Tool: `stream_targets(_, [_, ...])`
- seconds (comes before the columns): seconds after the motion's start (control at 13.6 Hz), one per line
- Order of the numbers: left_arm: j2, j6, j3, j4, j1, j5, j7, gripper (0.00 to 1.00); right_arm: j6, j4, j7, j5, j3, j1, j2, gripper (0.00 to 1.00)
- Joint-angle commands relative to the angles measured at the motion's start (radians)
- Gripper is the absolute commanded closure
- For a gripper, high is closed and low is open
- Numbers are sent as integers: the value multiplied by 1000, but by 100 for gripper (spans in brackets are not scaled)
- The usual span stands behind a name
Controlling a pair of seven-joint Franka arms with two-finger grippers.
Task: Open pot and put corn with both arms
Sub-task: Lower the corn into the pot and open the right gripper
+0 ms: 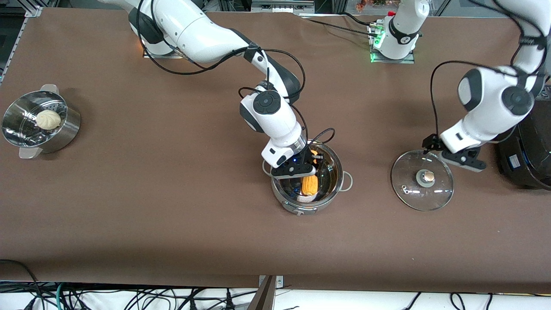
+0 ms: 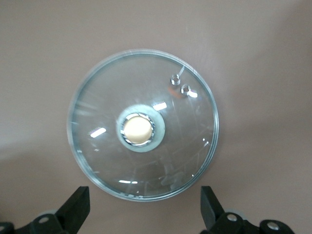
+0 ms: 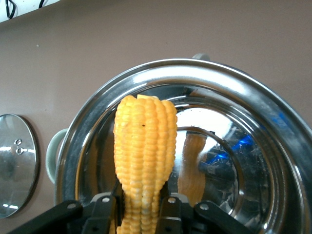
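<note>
Right now the right gripper (image 1: 306,169) hangs above the open pot (image 1: 331,189), fingers clamped on the corn (image 1: 309,185). Toward the left arm's end, the left gripper (image 1: 452,154) hovers spread wide above the lid (image 1: 422,181), touching nothing.

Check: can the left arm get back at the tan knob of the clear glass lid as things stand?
Probably yes. The left gripper hangs open just above the clear glass lid, which lies flat on the table with its tan knob up and uncovered. The right gripper is off at the steel pot holding the corn cob.
</note>
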Motion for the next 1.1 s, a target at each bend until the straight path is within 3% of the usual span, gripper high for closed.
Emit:
stream_targets(0.0, [-164, -140, 2, 5, 2, -21, -17, 0, 28, 16, 15, -7, -20, 10, 24, 37])
stream_targets(0.07, [-174, -234, 5, 72, 3, -21, -20, 0, 28, 13, 11, -16, -23, 10, 24, 0])
stream_targets(0.29, [-174, -559, 3, 324, 3, -10, -78, 0, 19, 13, 8, -43, -25, 10, 16, 0])
stream_targets(0.51, [-174, -749, 5, 473, 3, -9, -198, 0, -15, 14, 6, -43, -25, 11, 5, 0])
stream_targets(0.66, [-172, -848, 5, 554, 3, -9, -277, 0, -166, 14, 5, -47, -29, 11, -45, 0])
stream_targets(0.81, [-172, -882, -5, 568, 3, -9, -292, 0, -338, 16, -44, -58, -26, 1, -152, 0])
stream_targets(1.03, [-168, -899, -2, 571, 2, -9, -370, 0, -620, 14, -309, -46, -25, -87, -277, 0])
